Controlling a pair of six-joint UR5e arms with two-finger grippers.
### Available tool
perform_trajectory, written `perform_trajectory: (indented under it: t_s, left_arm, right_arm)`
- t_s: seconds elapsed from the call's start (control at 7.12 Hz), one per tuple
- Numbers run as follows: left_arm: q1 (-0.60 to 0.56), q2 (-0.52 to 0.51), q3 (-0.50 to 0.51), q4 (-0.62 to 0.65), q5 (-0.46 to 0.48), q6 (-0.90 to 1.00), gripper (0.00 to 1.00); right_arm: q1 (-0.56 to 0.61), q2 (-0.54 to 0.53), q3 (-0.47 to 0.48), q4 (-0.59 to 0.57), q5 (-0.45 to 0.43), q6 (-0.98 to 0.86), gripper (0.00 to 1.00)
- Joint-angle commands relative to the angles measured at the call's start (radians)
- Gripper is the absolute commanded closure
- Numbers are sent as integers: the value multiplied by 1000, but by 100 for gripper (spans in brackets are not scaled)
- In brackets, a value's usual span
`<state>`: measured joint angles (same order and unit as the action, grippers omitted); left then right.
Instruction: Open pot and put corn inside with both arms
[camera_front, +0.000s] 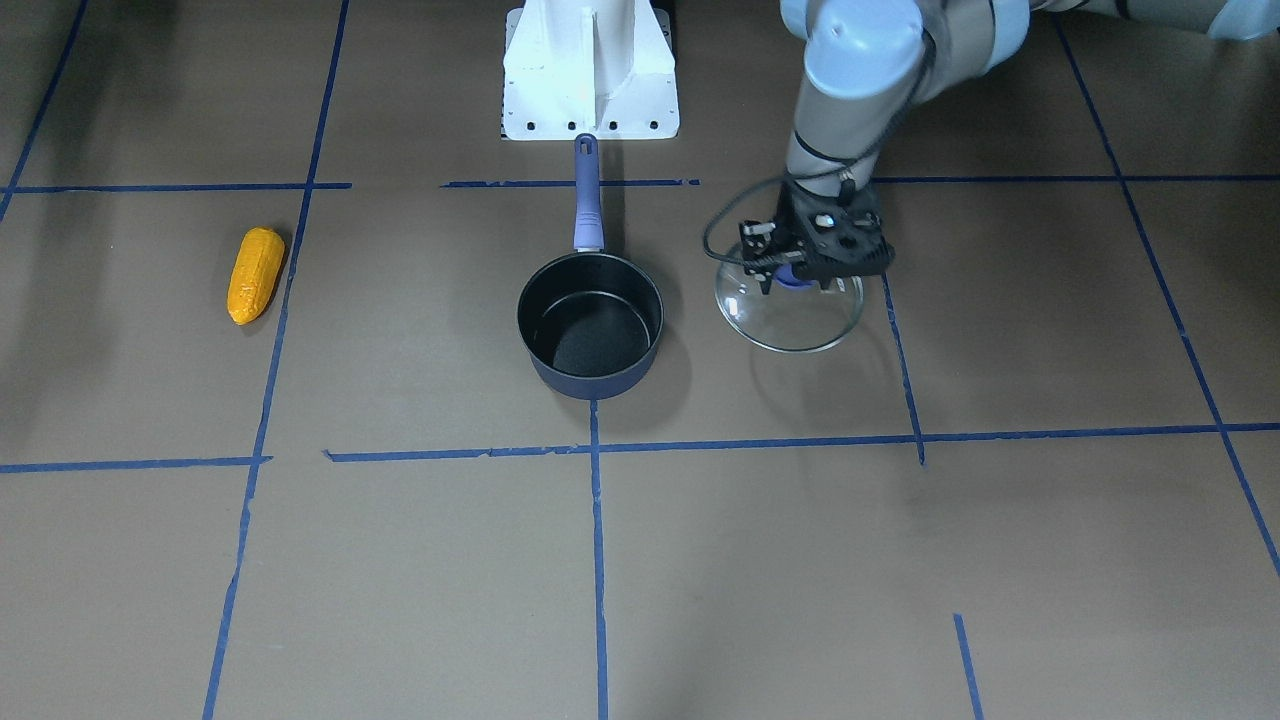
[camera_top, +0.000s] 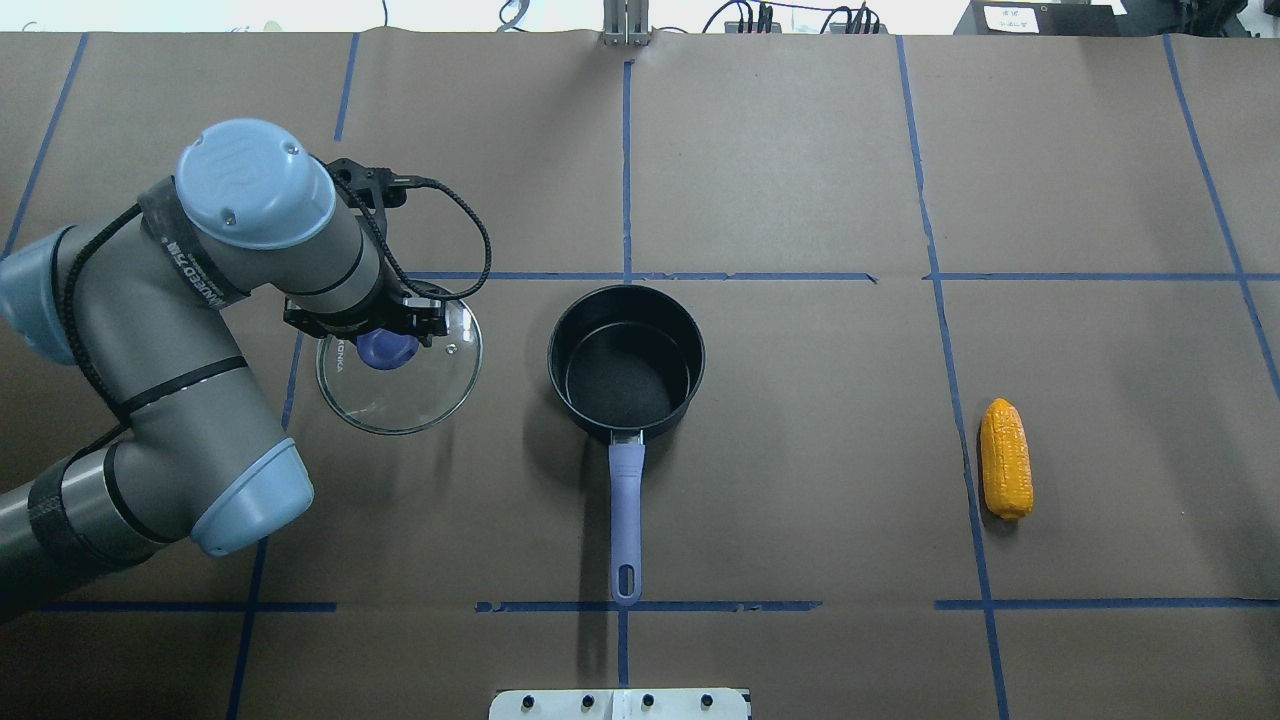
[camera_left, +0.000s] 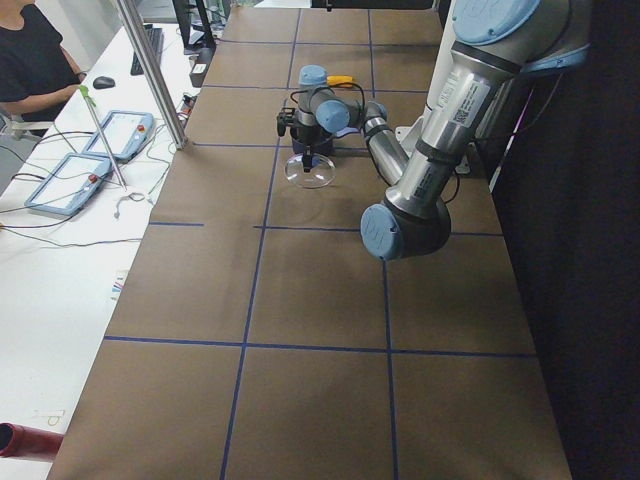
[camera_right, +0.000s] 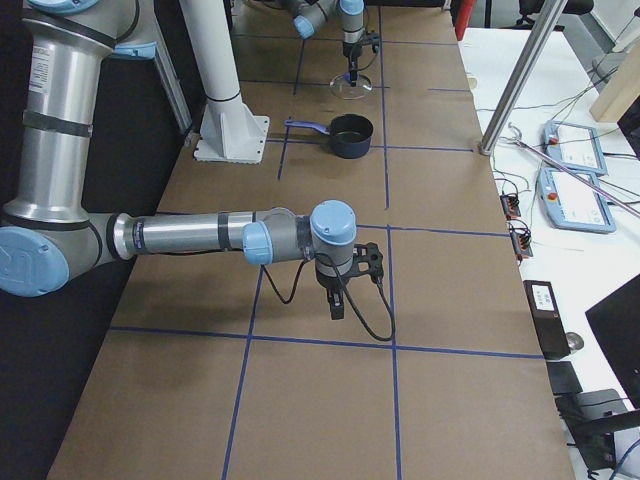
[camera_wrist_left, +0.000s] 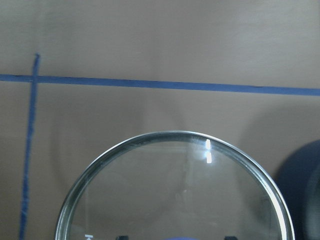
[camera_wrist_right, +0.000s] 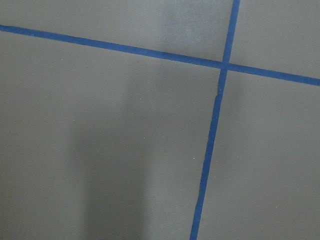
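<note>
The corn (camera_top: 1005, 459) lies well right of the pot (camera_top: 556, 362), long axis near-far. The right arm (camera_right: 200, 236) looks nearer, but I can't tell the state of the right fingers (camera_right: 336, 305). The left fingers (camera_front: 815, 272) grip the lid (camera_top: 430, 390).

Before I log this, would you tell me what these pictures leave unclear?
Corn, left side view: partly behind left arm. Right fingers: can't tell their state.

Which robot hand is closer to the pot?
The left. The left gripper holds the glass lid just beside the pot; the right gripper hangs over bare table far off, on the pot's other side.
</note>
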<state>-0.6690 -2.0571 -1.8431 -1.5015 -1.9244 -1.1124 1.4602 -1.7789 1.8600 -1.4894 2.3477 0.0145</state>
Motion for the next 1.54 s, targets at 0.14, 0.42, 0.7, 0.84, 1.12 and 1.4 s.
perform_trajectory:
  t_s: [0.14, 0.42, 0.7, 0.84, 1.12, 1.4]
  left_arm:
    - [-4, 40, 139, -183, -119, -9, 100]
    - [-4, 67, 139, -177, -116, -1, 94]
    - [-3, 81, 140, -178, -119, -1, 81]
    - [-4, 81, 131, -178, -119, -3, 1]
    - [-30, 81, 85, -175, -119, -15, 0]
    - [-61, 107, 32, -172, -119, -15, 0]
  right_arm:
    - [-29, -1, -4, 15, 1, -1, 0]
    - [-40, -2, -8, 15, 2, 4, 0]
    - [-81, 7, -7, 20, 2, 11, 0]
    - [-99, 9, -5, 38, 2, 16, 0]
    - [-173, 7, -4, 150, 7, 196, 0]
    - [-353, -2, -1, 459, -31, 696, 1]
